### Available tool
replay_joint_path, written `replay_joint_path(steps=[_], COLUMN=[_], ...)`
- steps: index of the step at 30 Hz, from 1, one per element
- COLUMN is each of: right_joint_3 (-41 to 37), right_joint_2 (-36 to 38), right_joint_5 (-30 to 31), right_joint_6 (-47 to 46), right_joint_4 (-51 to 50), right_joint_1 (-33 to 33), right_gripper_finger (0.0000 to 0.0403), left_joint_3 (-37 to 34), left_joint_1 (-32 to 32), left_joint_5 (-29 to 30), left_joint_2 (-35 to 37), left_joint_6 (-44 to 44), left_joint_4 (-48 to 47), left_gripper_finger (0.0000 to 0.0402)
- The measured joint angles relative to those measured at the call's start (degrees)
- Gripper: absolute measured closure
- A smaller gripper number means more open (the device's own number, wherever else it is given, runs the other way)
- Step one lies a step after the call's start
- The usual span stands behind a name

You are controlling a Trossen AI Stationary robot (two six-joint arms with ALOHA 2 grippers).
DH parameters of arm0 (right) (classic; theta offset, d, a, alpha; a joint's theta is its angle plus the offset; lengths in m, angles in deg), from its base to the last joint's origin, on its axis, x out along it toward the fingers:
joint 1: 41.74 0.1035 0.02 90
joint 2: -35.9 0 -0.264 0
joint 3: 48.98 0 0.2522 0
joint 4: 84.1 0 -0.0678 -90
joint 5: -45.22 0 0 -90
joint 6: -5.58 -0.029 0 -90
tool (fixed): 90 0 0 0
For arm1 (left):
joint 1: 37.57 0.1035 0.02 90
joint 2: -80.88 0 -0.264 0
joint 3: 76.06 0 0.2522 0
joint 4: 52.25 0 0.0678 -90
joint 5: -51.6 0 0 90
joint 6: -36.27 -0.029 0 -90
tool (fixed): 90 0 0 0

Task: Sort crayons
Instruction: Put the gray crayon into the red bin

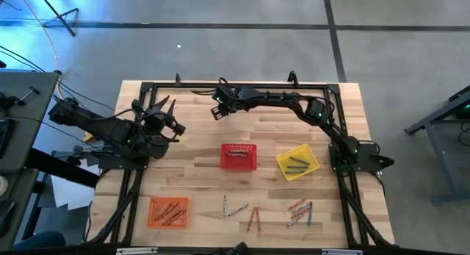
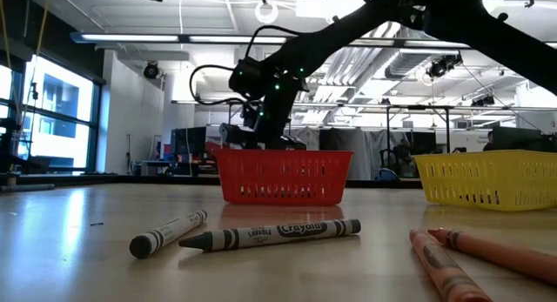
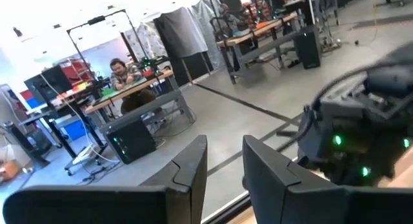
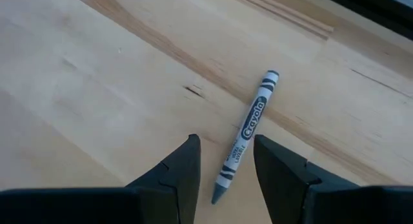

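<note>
Crayon (image 4: 245, 130), grey, lies flat on the wood under my right gripper (image 4: 226, 162), its fingers parted and gripping nothing. My left gripper (image 3: 224, 166) hangs empty, fingers slightly apart.

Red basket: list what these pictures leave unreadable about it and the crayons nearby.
- Red basket: contents too small in the high view; the mesh wall hides them in the low view.
- Grey crayon under the right end effector: too small to find in the high view.
- Loose crayons at the table's near edge: colours and count too small in the high view.
- Orange crayons: cut off by the low view's edge.
</note>
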Motion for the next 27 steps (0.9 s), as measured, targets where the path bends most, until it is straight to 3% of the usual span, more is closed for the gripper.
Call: replay_joint_path(steps=[8, 18, 27], right_joint_3=[2.0, 4.4, 4.5], right_joint_2=[0.1, 0.1, 0.1], right_joint_5=[-6.7, -10.7, -14.4], right_joint_6=[1.7, 6.0, 21.9], right_joint_4=[-2.5, -3.7, -12.2], right_joint_1=[-2.0, -3.9, -4.3], right_gripper_finger=[0.0278, 0.0279, 0.0280], left_joint_3=[0.0, 0.0, 0.0], left_joint_1=[0.0, 0.0, 0.0], left_joint_5=[0.0, -1.3, -5.6], left_joint_2=[1.3, 4.3, 6.8], left_joint_6=[-5.1, -8.8, -7.5], left_joint_4=[-0.5, -0.8, -4.8], left_gripper_finger=[0.0316, 0.0316, 0.0316])
